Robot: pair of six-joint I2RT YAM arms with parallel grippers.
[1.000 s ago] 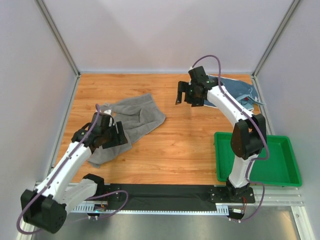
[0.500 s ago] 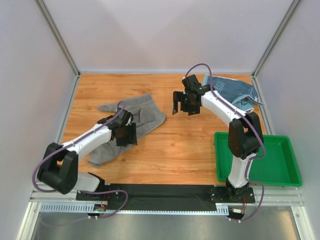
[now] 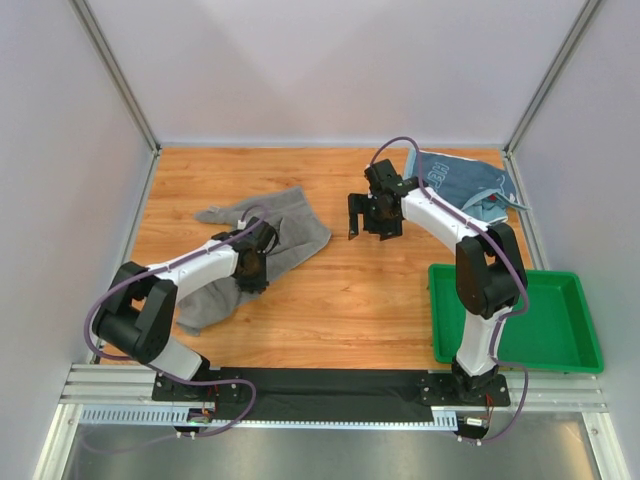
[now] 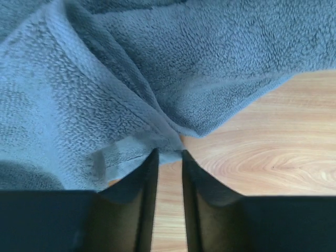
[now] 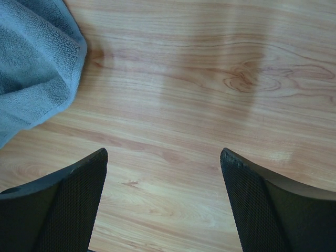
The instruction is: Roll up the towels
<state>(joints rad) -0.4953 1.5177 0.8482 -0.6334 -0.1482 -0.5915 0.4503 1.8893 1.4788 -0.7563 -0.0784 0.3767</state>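
Between left claw [image 4: 169,153] tips: grey towel [image 4: 157,79] edge, pinched narrow; right claw [image 5: 164,152] wide, towel near.

— What closes the space in?
— Plain pale panels: a back wall [image 3: 330,70], a left wall [image 3: 50,200] and a right wall [image 3: 590,180], joined at the corners by slanting aluminium posts [image 3: 115,75].
— And the work surface?
— A desk [image 3: 380,300] of warm orange wood grain, evenly lit, with only soft shadows. A black strip [image 3: 330,382] lies along its near edge, then a slotted metal rail [image 3: 330,425].
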